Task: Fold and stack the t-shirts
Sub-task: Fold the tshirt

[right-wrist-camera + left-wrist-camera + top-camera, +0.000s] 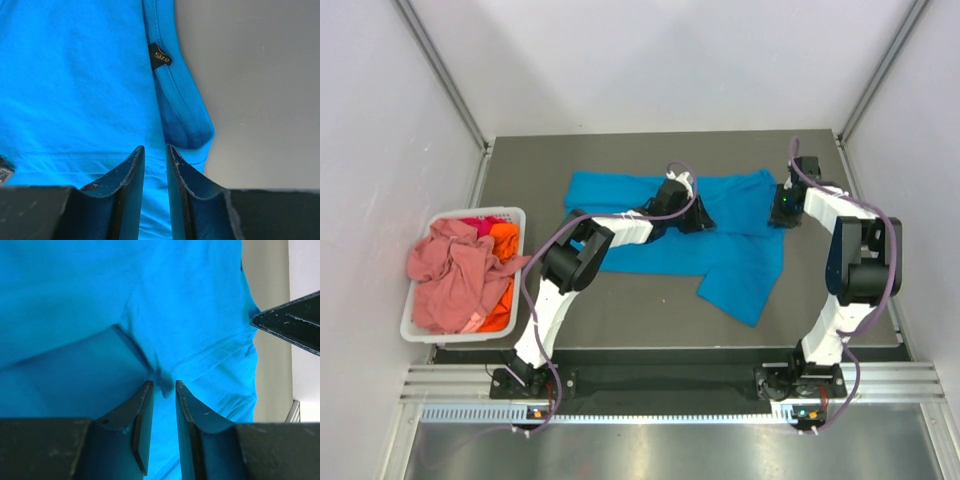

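"Progress on the folding: how far had it got?"

"Barely begun. One bright turquoise-blue cloth t-shirt [620, 195] lay spread on the dark grey table [620, 310], not yet a tidy rectangle, and nothing was stacked. A crumpled salmon-pink t-shirt [450, 275], an orange t-shirt [500, 305] and a scrap of red t-shirt [475, 224] waited in the white slatted plastic basket [480, 212] at the left edge."

"Which way did the blue one lie?"

"Long axis across the table, left to right. The black size label [160, 56] sat near its right edge, so I judged the collar pointed right; one flap trailed toward the near right."

"And the grippers?"

"The left gripper [162, 383] was down on the shirt's middle, fingers nearly together with a pucker of cloth between their tips — about to grasp it, as I read it. The right gripper [154, 146] hovered at the collar edge, fingers narrow — whether it had cloth I couldn't tell."
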You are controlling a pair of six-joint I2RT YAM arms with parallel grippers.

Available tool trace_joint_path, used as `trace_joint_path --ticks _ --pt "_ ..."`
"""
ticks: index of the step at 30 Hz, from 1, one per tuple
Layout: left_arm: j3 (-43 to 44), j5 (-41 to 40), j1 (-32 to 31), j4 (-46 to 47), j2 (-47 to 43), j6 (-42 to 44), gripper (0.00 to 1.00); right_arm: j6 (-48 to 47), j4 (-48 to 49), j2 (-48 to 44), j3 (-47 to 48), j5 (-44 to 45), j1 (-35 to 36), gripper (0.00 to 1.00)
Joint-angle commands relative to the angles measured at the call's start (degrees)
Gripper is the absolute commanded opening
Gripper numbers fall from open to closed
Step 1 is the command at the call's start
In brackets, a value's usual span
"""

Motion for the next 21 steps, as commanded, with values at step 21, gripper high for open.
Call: trace_joint_path --ticks 21 --pt "3.5 2.9 -0.5 5.3 2.5 0.3 0.2 0.3 3.5 1.9 -1.9 0.2 -0.6 0.19"
